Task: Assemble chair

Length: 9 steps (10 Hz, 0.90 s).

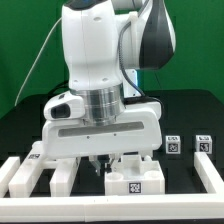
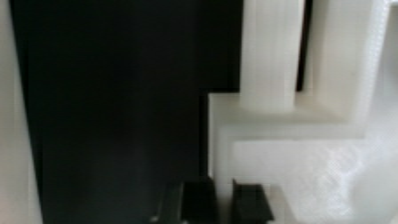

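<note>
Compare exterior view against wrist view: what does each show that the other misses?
Exterior only: the arm, tagged cubes on the exterior view's right, a tagged block in front. Wrist only: the fingertips closed on the thin wall of a white part. Both: the gripper low over the black table, beside white chair parts.

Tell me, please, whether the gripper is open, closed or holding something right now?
Gripper: closed, holding the thin wall of a white chair part.
</note>
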Tool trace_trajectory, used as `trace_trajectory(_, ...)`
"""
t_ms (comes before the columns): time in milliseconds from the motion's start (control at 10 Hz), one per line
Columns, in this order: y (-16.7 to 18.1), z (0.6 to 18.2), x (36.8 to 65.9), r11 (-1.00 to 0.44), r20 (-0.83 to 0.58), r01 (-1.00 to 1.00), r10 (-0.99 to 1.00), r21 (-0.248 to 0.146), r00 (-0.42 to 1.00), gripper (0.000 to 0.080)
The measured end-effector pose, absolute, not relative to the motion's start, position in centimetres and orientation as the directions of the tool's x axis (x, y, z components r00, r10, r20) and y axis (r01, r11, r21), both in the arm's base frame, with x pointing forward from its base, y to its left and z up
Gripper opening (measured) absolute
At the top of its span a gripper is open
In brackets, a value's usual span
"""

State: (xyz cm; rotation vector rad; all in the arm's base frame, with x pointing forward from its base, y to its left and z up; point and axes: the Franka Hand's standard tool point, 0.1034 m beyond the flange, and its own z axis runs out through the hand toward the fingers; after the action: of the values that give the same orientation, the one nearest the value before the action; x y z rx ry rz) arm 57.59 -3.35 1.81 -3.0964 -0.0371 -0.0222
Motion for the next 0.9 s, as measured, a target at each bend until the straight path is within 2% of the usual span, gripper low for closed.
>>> trace_trajectory(500,-3.2,1.8,57.7,-0.999,0.014,0.018,0.017,-0.045,1.0,0.0027)
trace_trajectory(900,0.7,2.1,60.5,-0.999,0.04,0.024,0.022,-0.048,0.999,0.0028)
